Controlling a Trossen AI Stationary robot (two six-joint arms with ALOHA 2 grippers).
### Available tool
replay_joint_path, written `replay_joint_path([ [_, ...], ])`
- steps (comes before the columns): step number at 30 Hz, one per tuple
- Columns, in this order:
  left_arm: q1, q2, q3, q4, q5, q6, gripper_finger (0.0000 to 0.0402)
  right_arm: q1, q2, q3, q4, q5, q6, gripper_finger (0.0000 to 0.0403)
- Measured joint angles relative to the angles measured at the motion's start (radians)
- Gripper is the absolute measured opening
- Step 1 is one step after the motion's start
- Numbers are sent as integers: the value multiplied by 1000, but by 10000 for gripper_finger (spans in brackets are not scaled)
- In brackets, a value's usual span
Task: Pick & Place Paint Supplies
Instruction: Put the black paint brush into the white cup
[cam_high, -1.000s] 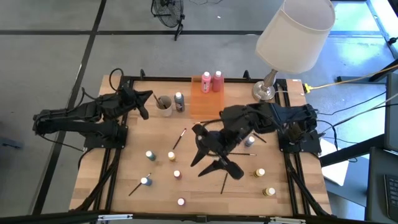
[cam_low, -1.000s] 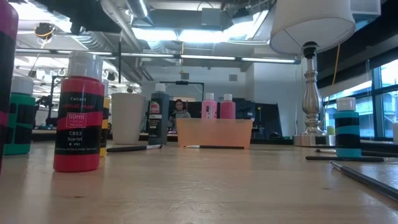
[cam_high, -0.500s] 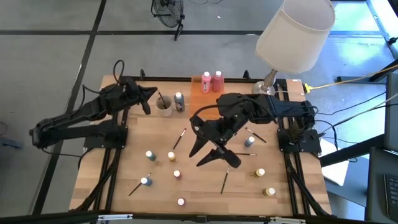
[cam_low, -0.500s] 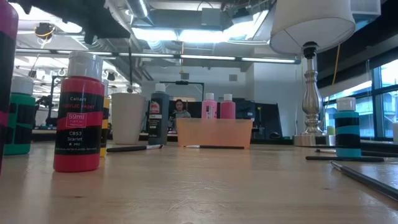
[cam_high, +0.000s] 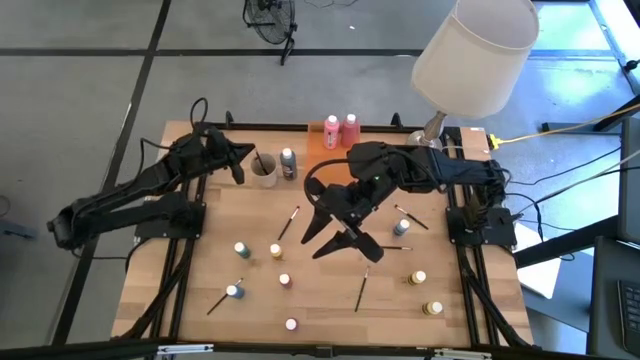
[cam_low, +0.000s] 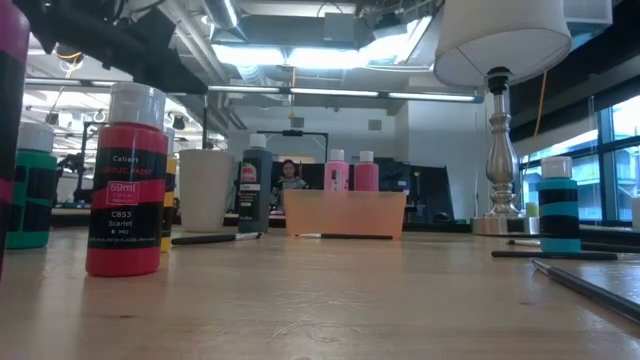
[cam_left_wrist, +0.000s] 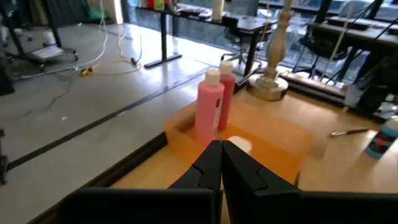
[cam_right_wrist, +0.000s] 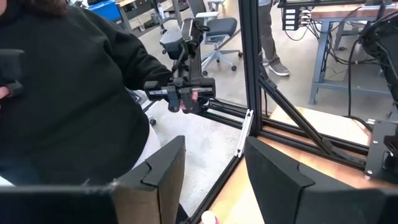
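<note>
Seen from above, the right gripper (cam_high: 335, 236) hangs over the middle of the light wooden table (cam_high: 330, 310), its 2 dark fingers (cam_right_wrist: 163, 171) parted to a moderate gap with nothing between them. In the right wrist view floor, a table frame, the table top and a paint pot's cap show through that gap.

The left gripper (cam_high: 238, 166) sits at the table's far left, just beside the small round white cup (cam_high: 264, 171); its jaws are pressed together and grip nothing, the 2 tips meeting in the left wrist view. Ahead of them in that view stand 2 tall pink squeeze bottles (cam_left_wrist: 210, 113) in the translucent orange tray (cam_left_wrist: 292, 140), at the far edge of the table. A third, dark squeeze bottle (cam_high: 288, 164) stands beside the cup.

Tiny white-capped paint pots (cam_high: 275, 250) lie scattered across the near half of the table, well apart from one another, and thin dark paintbrushes (cam_high: 290, 221) lie flat among them, one close below the right gripper. A silver-stemmed table lamp with a white shade (cam_high: 475, 55) stands at the far right corner.

At table height, a red paint pot (cam_low: 125, 190) fills the left foreground.
</note>
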Motion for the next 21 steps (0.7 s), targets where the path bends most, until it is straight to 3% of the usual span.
replay_joint_path([
  [16,40,162,-1,6,94,52,4,-34,0,0,-17,-36,11,171],
  [21,40,183,-1,9,109,45,34,-47,0,0,-19,-49,10,171],
])
